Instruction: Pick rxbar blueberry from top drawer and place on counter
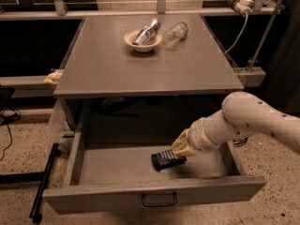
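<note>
In the camera view the drawer point(117, 165) stands pulled out under the tabletop point(140, 74). The bar point(164, 160) lies flat on the drawer floor, right of middle and near the front wall. Its long axis runs roughly across the drawer's width, a little skewed, with the right end farther back.

The arm reaches in from the right. The tool point(179, 149) is low in the drawer at the bar's right end, just above it or touching it; I cannot tell which. I also cannot tell how far open the tool is or whether it has hold of the bar.

From the tool, the bar stretches left and slightly forward, so a grip would likely need to close across its narrow width. At the back of the tabletop a bowl point(140, 42) holds a can point(148, 30), with a bottle point(175, 33) lying beside it.
</note>
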You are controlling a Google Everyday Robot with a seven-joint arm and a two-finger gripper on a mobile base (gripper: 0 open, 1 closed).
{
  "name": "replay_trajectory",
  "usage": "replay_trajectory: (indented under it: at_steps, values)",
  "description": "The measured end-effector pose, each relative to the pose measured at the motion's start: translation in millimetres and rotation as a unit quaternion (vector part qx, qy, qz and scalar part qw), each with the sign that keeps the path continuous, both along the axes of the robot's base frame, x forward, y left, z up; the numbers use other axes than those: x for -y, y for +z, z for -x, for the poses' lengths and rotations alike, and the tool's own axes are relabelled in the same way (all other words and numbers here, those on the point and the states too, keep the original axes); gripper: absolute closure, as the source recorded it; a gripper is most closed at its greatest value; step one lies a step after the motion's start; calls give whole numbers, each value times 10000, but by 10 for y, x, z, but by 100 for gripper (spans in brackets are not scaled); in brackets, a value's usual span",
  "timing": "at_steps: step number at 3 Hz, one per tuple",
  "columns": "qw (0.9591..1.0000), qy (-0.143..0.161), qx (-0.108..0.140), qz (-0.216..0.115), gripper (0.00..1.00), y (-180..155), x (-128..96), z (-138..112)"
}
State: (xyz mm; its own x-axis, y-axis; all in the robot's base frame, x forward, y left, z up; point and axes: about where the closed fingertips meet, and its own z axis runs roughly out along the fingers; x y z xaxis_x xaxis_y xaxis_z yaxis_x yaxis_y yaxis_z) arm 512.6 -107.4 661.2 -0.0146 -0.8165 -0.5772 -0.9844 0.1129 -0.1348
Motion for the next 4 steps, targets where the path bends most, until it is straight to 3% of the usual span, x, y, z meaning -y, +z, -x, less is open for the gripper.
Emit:
replay_trajectory:
  at_steps: [2, 3, 4]
  values:
    - [9998, 191, 1, 3, 12, -229, 19, -86]
    - [9996, 279, -47, -65, 1, -337, -17, -147]
    - [9993, 334, -53, -141, 1, -421, -49, -196]
